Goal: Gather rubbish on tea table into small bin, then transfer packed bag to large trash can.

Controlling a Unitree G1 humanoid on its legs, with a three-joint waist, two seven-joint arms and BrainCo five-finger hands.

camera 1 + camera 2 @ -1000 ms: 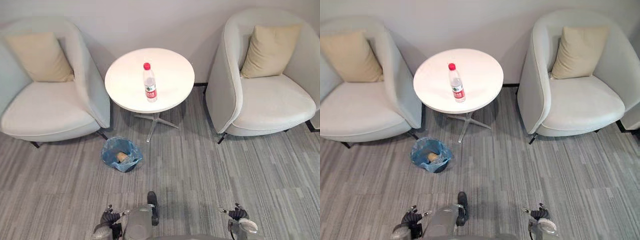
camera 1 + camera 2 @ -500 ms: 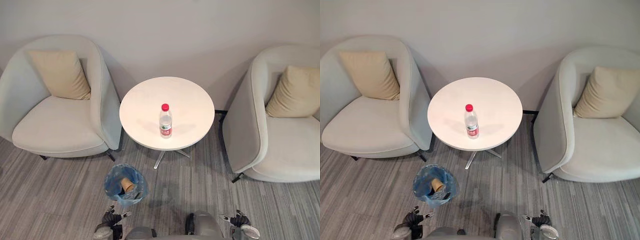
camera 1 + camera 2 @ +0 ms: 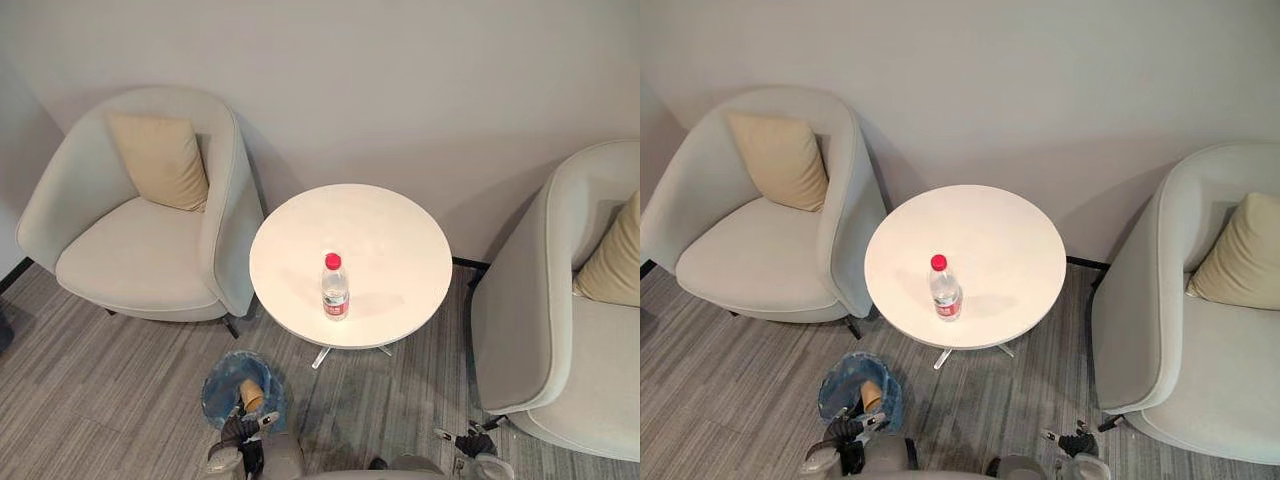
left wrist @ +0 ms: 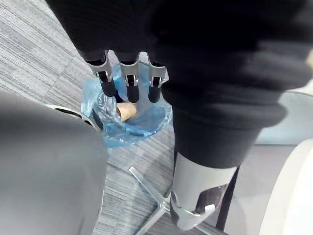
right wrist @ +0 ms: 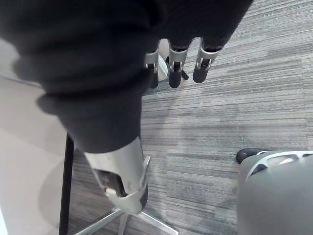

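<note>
Standing closer than before, upright bottle [image 3: 335, 288] on tea table [image 3: 392, 238].

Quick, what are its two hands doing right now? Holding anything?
Left robot hand: open, empty, near the small bin.
Right robot hand: open, empty, over the carpet.

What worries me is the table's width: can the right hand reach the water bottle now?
Probably not yet: the right hand hangs open, over the carpet, while the water bottle stands upright on the tea table. Nothing blocks the way; the arm must rise and stretch forward.
</note>
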